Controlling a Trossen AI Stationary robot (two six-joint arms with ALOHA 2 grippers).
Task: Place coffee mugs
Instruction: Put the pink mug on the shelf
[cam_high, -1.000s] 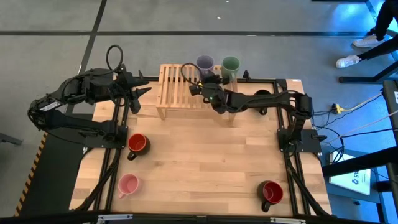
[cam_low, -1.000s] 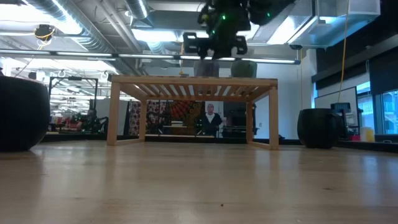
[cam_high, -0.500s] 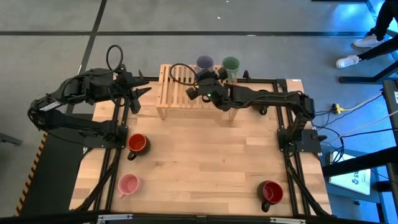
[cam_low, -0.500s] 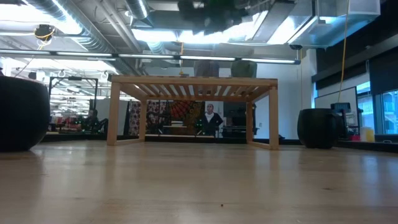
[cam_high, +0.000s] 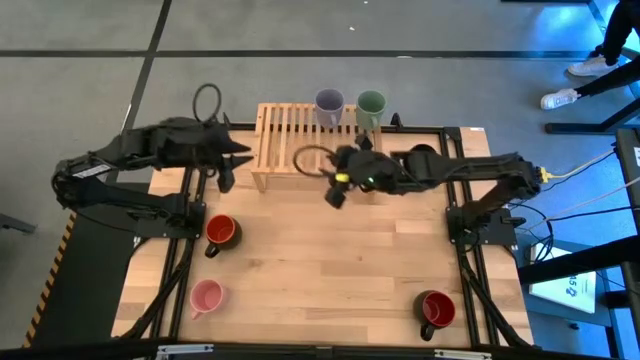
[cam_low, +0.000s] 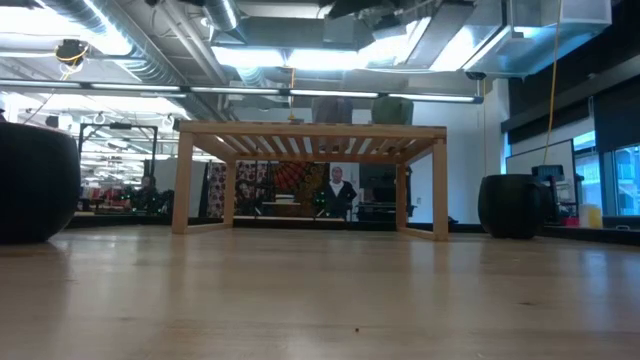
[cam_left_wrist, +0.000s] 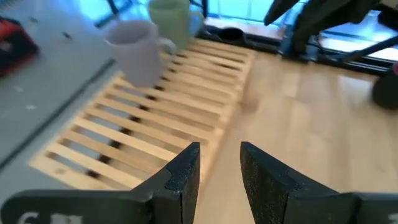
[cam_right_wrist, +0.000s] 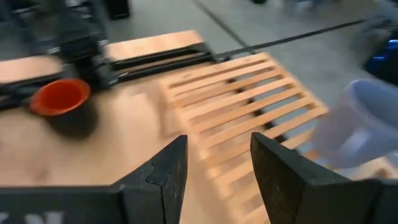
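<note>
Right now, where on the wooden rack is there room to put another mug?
The slatted rack is bare across its left and middle slats. Its back right corner is crowded: the lavender mug and green mug stand there side by side. The right end effector hovers, open and empty, off the rack's front edge.

Ceiling strip lights (cam_low: 290, 55) glare bright above the rack (cam_low: 310, 135), leaving its underside dim. Blue light spills over the floor right of the rack. Both wrist views smear: the lavender mug (cam_left_wrist: 137, 50) and the orange-lined mug (cam_right_wrist: 62, 102) look soft-edged.
</note>
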